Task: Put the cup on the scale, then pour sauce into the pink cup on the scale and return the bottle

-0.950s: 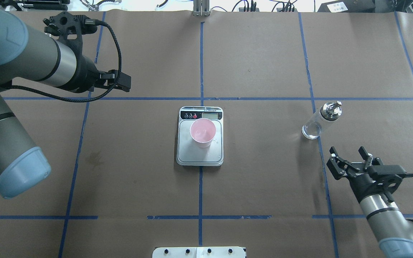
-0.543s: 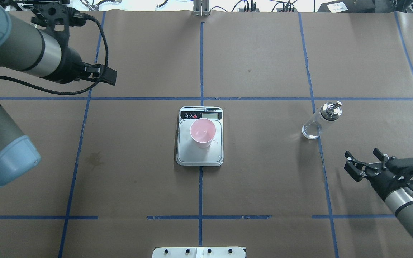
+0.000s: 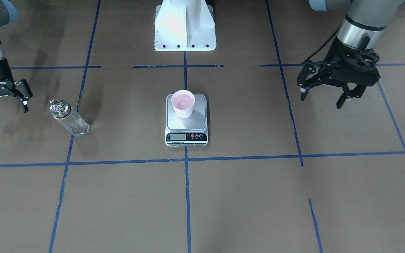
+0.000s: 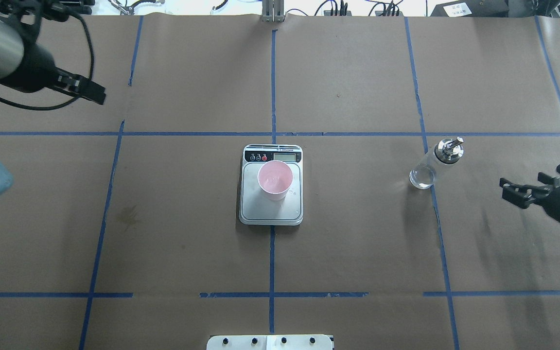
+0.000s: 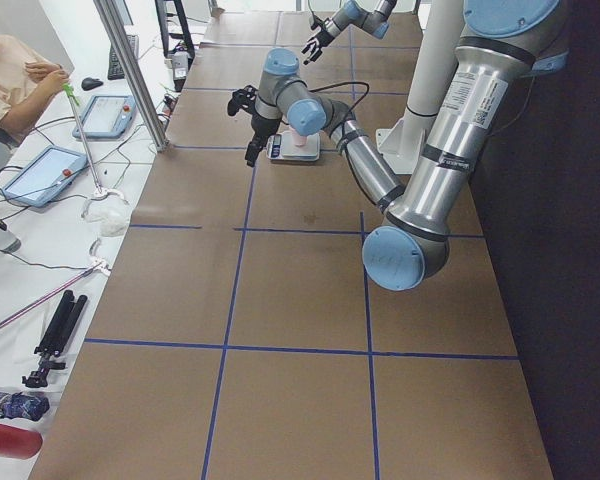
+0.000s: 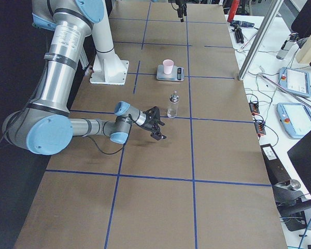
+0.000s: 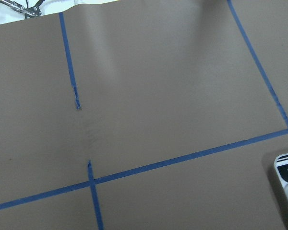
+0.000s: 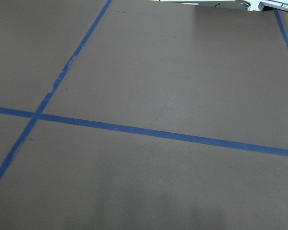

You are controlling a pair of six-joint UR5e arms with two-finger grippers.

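- A table (image 3: 258,196) covered in brown paper, marked into large squares by blue tape lines (image 3: 244,158), fills the scene.
- The scale (image 3: 196,121) lies flat at the middle of the table, on the central tape line. Its black strip with the display and red buttons faces away from the robot.
- The cup (image 3: 183,103) stands upright on the scale's silver platform, toward the half nearer the display. It is pale pink, open at the top, and narrower than the platform.
- The bottle (image 3: 69,117) stands upright on the paper on the robot's right side, its base on a tape line and well apart from the scale. It is clear glass with a shiny metal cap and spout. Any liquid inside is too clear to make out.
- The right gripper (image 3: 8,109) hangs above the table just beyond the bottle, further out to the robot's right. Its jaws are spread wide and hold nothing, and it does not touch the bottle.
- The left gripper (image 3: 321,96) hangs above the table on the robot's left, well apart from the scale. Its jaws are also spread wide and empty.
- The left wrist camera sees paper, tape and one corner of the scale at its lower right edge.
- The right wrist camera sees paper, tape and some equipment beyond the table's edge at the top.
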